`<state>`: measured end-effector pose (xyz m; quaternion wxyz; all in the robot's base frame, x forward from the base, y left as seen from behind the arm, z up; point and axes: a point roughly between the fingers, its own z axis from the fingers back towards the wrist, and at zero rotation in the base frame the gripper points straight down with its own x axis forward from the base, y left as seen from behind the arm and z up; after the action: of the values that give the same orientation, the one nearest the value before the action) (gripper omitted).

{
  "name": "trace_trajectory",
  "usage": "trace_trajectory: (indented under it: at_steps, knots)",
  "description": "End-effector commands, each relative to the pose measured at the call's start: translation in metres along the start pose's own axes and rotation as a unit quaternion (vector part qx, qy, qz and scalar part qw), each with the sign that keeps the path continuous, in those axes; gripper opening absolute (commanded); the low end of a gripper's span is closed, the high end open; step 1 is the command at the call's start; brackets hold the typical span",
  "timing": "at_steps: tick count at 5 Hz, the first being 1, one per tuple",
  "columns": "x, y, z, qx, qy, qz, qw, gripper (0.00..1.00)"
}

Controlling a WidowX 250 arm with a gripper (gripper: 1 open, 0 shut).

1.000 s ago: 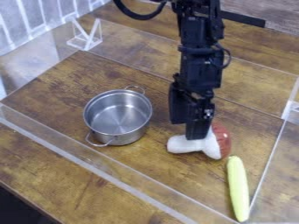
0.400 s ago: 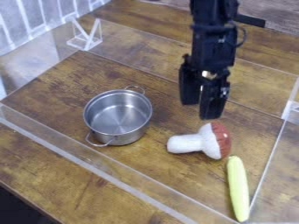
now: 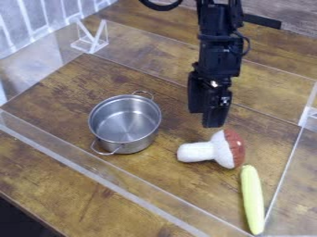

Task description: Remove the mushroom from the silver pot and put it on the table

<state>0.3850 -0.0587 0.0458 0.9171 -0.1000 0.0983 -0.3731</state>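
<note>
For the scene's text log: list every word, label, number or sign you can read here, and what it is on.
None: no readable text shows.
Pot: bare metal, no marking.
Mushroom: no marking.
Yellow-green stick: no marking.
Gripper: dark, no label legible.
Table: wood grain only.

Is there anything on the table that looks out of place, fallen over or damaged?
Only a small thing: the mushroom lies on its side on the table, to the right of the silver pot, not standing. The pot is upright and empty. The yellow-green stick toy lies flat. No damage shows.
</note>
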Motion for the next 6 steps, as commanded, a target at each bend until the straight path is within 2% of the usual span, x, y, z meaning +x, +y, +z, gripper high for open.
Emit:
trace_trajectory:
  at_steps: [1, 2, 4, 5, 6]
  knots:
    - [0.003, -0.001, 0.028, 0.025, -0.025, -0.017, 0.9992, 1.00]
    - [0.005, -0.007, 0.034, 0.028, -0.021, -0.025, 0.9991, 1.00]
    - [-0.010, -0.009, 0.036, 0.035, -0.019, -0.010, 0.9992, 1.00]
    - [-0.012, -0.014, 0.045, 0.040, -0.020, -0.007, 0.9990, 0.00]
    - [-0.010, -0.025, 0.049, 0.045, -0.027, 0.017, 0.9985, 1.00]
